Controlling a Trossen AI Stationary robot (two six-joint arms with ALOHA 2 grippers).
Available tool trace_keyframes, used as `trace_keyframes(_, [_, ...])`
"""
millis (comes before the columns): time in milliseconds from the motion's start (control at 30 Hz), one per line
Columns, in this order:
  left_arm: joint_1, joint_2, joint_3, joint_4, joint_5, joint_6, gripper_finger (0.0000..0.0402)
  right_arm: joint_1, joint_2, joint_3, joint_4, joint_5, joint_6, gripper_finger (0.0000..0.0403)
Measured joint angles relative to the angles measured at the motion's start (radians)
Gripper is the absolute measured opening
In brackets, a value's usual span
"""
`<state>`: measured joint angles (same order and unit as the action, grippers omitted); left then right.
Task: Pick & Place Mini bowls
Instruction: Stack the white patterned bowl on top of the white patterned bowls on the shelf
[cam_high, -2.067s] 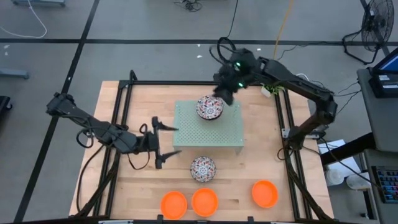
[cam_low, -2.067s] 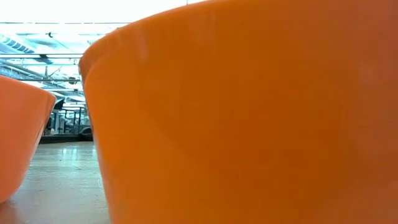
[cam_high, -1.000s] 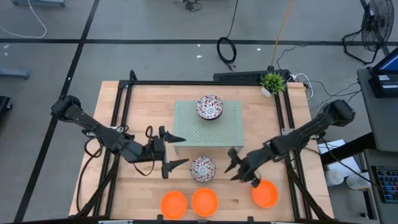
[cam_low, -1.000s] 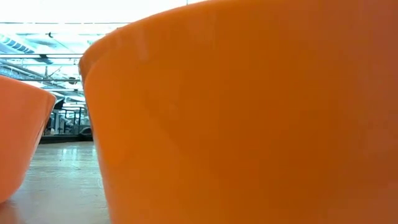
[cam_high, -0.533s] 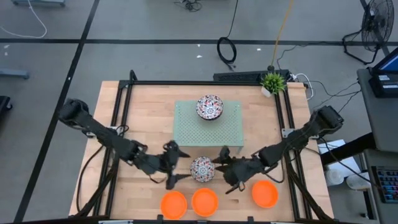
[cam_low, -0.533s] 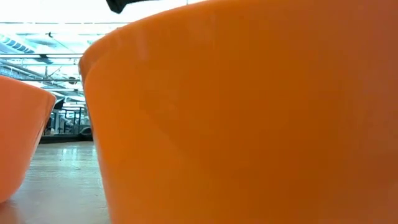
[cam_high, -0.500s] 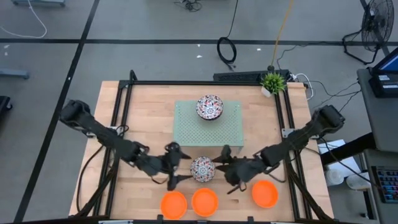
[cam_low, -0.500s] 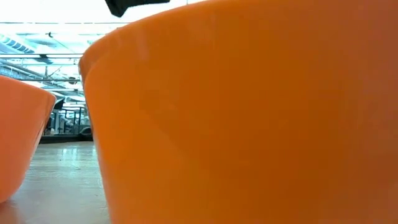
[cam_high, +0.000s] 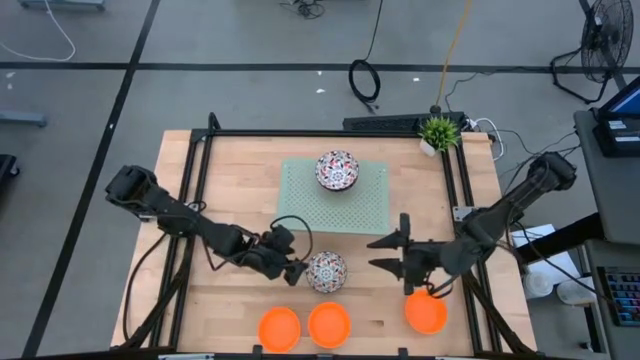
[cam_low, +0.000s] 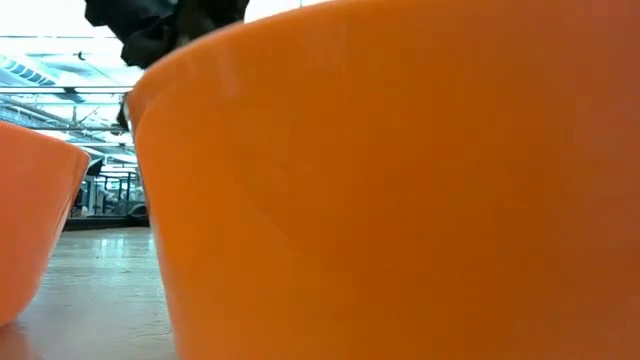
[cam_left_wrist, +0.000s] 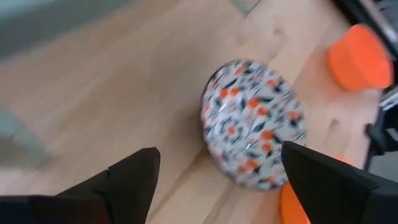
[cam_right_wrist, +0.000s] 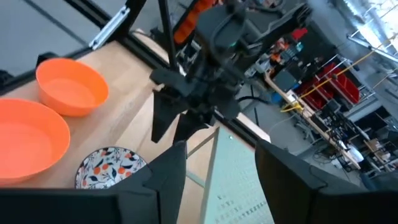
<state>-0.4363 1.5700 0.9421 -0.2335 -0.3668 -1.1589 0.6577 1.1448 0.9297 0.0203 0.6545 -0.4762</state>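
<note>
A floral mini bowl (cam_high: 327, 271) lies on the wood, open side up in the left wrist view (cam_left_wrist: 255, 130). My left gripper (cam_high: 293, 268) hangs open just left of it, its fingers still short of the bowl (cam_left_wrist: 217, 186), touching nothing. My right gripper (cam_high: 384, 252) is open and empty to the bowl's right, pointing at it. A second floral bowl (cam_high: 337, 170) sits on the pale green rack (cam_high: 300, 195). Three orange mini bowls (cam_high: 279, 328) (cam_high: 329, 324) (cam_high: 426, 311) stand along the near edge.
The low view is filled by one orange bowl's wall (cam_low: 400, 200), with another (cam_low: 30, 220) at its left and a dark gripper part (cam_low: 160, 25) above. A small potted plant (cam_high: 437, 130) stands at the far right corner. Black frame rails (cam_high: 195, 190) run along the table's sides.
My left gripper has come down toward the near edge and the right, rolling at the wrist, and now sits beside the floral bowl on the wood. My right gripper first swung from the green rack toward the near side and closed in on that bowl from the right, then drew back to the right.
</note>
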Motion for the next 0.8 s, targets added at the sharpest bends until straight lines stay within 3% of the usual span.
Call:
trace_keyframes(200, [-0.017, 0.037, 0.000, -0.020, 0.007, -0.045, 0.0317, -0.001, -0.048, -0.046, 0.004, 0.001, 0.000, 0.0180])
trace_keyframes(567, [-0.022, 0.224, 0.000, 0.173, 0.064, -0.054, 0.0325, -0.001, -0.052, -0.070, 0.025, 0.003, -0.011, 0.0180])
trace_keyframes(800, [-0.002, 0.270, 0.000, 0.220, 0.128, -0.051, 0.0323, -0.001, -0.052, -0.070, 0.035, 0.003, -0.014, 0.0180])
